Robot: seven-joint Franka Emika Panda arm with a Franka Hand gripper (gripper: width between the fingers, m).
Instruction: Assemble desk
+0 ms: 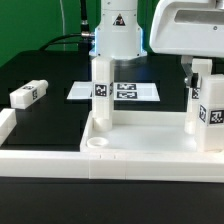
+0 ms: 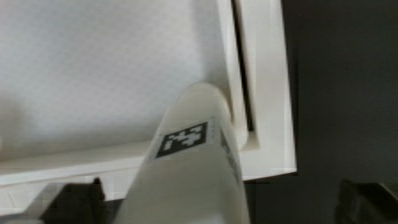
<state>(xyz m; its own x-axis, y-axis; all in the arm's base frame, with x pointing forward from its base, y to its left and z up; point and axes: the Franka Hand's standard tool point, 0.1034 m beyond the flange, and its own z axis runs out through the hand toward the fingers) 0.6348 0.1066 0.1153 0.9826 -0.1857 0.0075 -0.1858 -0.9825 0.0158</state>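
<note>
Low wide view, tight view from above.
The exterior view sits low, close before the desk top (image 1: 120, 160), facing level across it to the arm's base (image 1: 118, 38) at upper centre. The wrist view looks steeply down, very near, on a tagged leg (image 2: 178, 180) and the top's raised rim (image 2: 263, 80); both views share those.

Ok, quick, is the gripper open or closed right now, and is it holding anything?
Gripper: open, holding nothing; the leg between its fingers is not clamped.
</note>
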